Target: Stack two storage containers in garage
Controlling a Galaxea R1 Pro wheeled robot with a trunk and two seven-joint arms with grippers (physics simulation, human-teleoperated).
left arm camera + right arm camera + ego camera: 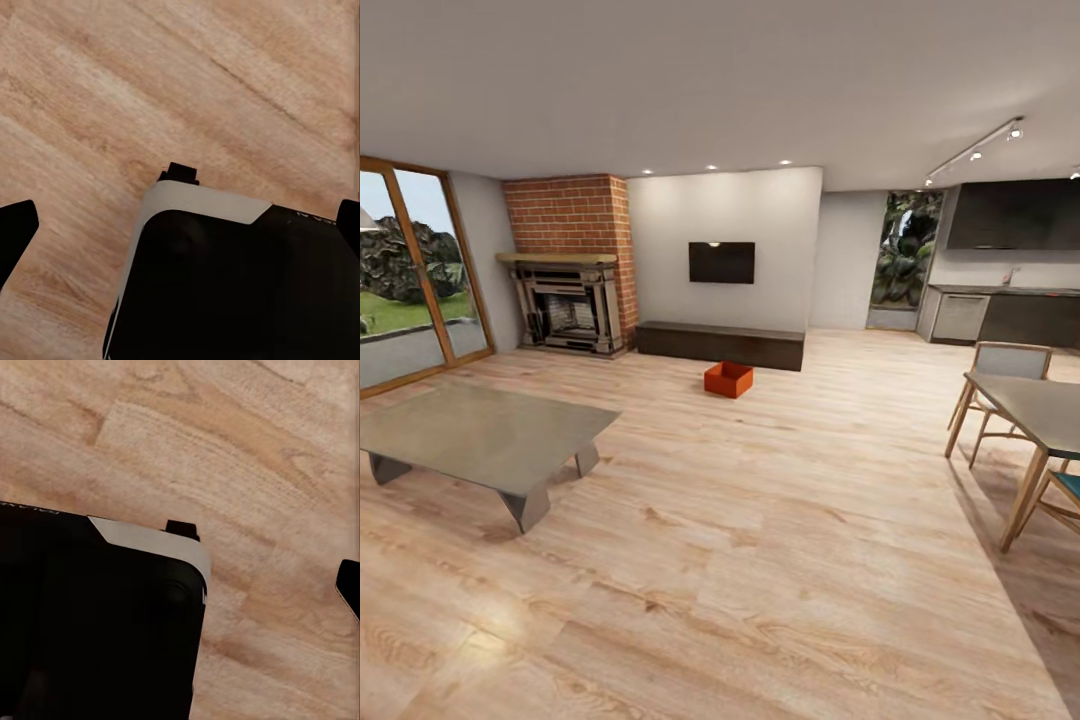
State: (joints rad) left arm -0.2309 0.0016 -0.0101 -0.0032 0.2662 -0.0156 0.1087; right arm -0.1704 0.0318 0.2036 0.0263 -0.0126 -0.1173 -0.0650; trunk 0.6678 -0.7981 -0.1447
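Observation:
I am in the living room with its light wood plank floor. One orange-red storage container (729,379) sits on the planks far ahead, just in front of the long dark low bench (721,344) under the black TV (721,262). My left gripper (181,226) hangs open over the planks, with a black fingertip (15,234) at each side of its wrist view and nothing between them. My right gripper (180,585) also hangs over bare planks. One of its fingertips (349,585) sits at the picture's edge, spread wide, and the other is lost against my dark base (97,622).
A low grey coffee table (485,436) stands at the near left, and a dining table (1040,410) with wooden chairs at the right. The red brick fireplace (570,265) and glass doors (410,275) are at the back left. A kitchen counter (1005,315) is at the back right.

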